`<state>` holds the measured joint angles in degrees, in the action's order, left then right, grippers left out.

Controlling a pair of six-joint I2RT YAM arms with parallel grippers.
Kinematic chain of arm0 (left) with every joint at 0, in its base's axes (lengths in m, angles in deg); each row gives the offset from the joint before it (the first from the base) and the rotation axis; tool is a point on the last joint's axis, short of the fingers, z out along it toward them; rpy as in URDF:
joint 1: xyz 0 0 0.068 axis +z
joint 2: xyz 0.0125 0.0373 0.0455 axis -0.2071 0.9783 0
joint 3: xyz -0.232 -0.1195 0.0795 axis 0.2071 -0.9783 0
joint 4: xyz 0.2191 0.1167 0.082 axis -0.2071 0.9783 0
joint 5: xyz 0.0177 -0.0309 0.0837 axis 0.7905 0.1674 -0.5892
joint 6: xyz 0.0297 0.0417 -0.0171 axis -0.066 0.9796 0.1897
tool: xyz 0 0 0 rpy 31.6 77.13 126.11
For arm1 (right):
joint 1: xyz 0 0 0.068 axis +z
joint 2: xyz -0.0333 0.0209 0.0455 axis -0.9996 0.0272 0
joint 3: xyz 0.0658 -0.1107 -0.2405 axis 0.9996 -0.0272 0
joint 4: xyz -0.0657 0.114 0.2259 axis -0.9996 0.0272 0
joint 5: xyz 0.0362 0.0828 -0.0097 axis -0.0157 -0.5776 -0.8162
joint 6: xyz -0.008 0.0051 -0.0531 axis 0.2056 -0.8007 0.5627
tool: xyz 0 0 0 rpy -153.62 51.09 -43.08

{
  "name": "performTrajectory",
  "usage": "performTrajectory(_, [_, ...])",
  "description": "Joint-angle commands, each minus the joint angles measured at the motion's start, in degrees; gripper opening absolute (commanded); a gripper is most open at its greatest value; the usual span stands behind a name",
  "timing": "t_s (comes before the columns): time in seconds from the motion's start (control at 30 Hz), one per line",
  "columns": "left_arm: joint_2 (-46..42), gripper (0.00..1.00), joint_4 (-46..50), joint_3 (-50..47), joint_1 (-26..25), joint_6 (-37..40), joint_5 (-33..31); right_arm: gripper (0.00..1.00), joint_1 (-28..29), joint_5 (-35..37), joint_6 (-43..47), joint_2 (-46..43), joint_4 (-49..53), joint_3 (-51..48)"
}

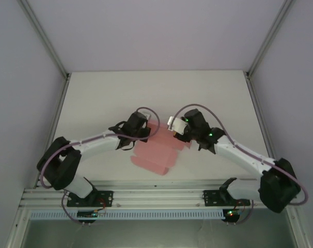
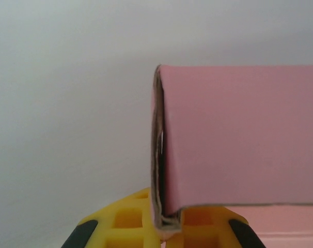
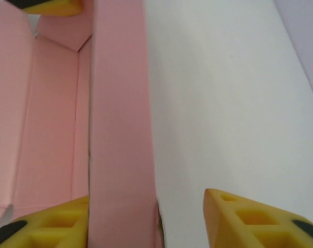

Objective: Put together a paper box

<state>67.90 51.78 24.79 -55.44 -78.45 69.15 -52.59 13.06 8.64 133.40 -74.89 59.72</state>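
Seen from above, the pink paper box (image 1: 152, 155) lies half-folded on the tabletop (image 1: 120, 93), with the left pincer (image 1: 145, 128) and right pincer (image 1: 178, 135) at its far edge. At the left wrist, we see the left pincer (image 2: 164, 225) pinching a doubled card wall, likely to steady it. At the right wrist, the right pincer (image 3: 146, 222) stands spread around an upright flap, one finger touching it.
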Motion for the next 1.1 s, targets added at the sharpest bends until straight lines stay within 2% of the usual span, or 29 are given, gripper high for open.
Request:
performTrajectory(0.0, [-3.94,0.0,-5.85,-1.38,-0.06,0.09,-1.63,0.63,-3.32,-9.84,-4.35,-7.57,-6.64,-3.5])
performTrajectory(0.07, [-4.81,0.0,-3.93,-1.5,-0.01,0.55,-4.06,0.8,-5.06,-13.44,-6.84,-12.15,-9.7,-5.63])
performTrajectory(0.2, [-6.06,0.0,-2.23,-2.18,-0.01,0.44,-6.61,0.91,-8.53,-17.67,-13.82,-18.91,-17.29,-9.27])
performTrajectory(0.27, [-6.4,0.0,-2.18,-2.48,0.04,-0.24,-7.01,0.98,-9.97,-16.57,-18.17,-20.06,-19.9,-9.73])
performTrajectory(0.47, [-6.31,0.0,-6.08,-4.09,-0.02,-4.86,-5.41,0.99,-13.36,-8.83,-26.83,-15.9,-20.56,-9.37])
performTrajectory(0.6, [-6.33,0.0,-6.0,-3.67,-0.02,-5.36,-4.42,0.99,-14.12,-11.31,-27.86,-12.58,-18.72,-9.68])
performTrajectory(0.77, [-6.4,0.0,-6.35,-3.59,-0.02,-5.64,-2.89,1.0,-13.67,-13.44,-30.18,-6.33,-22.36,-10.23])
performTrajectory(0.97, [-6.5,0.0,-6.67,-3.28,-0.02,-6.57,-0.62,1.0,-9.85,-11.9,-34.48,0.11,-34.7,-11.13])
performTrajectory(1.07, [-6.41,0.0,-6.89,-3.22,-0.11,-7.35,0.49,1.0,-6.23,-5.36,-36.91,2.5,-43.09,-12.04])
